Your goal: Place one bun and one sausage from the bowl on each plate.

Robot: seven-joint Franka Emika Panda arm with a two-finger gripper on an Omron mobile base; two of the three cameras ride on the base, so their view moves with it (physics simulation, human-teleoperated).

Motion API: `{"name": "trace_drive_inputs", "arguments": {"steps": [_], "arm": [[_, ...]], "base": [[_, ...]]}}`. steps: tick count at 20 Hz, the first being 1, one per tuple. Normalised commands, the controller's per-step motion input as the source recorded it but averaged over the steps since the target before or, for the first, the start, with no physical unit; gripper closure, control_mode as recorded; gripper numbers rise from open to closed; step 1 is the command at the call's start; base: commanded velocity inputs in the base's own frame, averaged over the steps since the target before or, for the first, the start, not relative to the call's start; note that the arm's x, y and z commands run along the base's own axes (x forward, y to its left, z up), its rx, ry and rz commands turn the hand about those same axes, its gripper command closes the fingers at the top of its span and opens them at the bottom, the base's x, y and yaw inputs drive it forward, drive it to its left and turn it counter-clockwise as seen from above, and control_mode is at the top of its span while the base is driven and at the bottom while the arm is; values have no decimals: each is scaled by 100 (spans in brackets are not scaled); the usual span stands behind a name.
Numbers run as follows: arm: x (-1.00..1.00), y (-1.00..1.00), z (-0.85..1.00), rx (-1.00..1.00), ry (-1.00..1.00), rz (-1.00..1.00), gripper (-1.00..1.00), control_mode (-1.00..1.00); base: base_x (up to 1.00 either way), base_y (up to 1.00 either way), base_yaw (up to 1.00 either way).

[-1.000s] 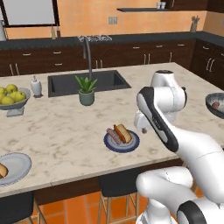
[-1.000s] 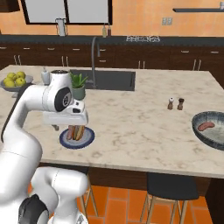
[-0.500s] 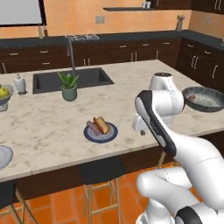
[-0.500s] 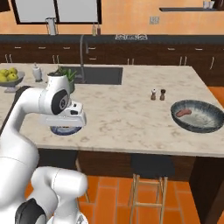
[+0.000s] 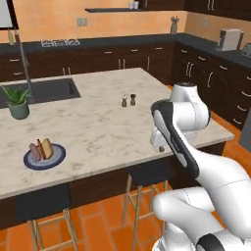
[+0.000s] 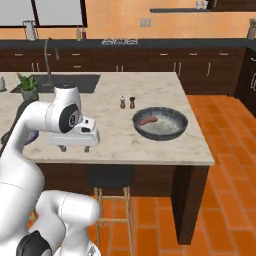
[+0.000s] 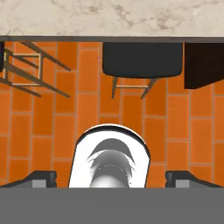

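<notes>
Sausage is what the job now turns on: one lies alone toward the left of the wide dark bowl, which sits on the island counter close to its right end and not far from the front edge. Nearest the base, the gripper hangs off the counter's front edge, fingers spread wide with nothing between them, pointed down at the orange tiled floor and a dark stool seat, so it looks parked for travel and not for a grasp. No bun is visible in the bowl. From the left base view, one plate already carries a sausage and a bun side by side near the front edge, well apart from the bowl's end. Between gripper and bowl the marble is bare; the salt and pepper shakers stand just behind the bowl's left side, leaving open room from the front. Further back lie the sink and a potted plant.
</notes>
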Motion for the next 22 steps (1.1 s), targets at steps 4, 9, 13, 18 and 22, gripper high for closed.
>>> {"name": "trace_drive_inputs", "arguments": {"steps": [4,9,13,18,22], "arm": [[0,0,0,0,0,0,-100,100],[0,0,0,0,0,0,-100,100],[0,0,0,0,0,0,-100,100],[0,0,0,0,0,0,-100,100],[0,0,0,0,0,0,-100,100]], "base": [[40,-99,-3],[82,-85,4],[65,-59,14],[67,1,0],[45,13,0]]}}
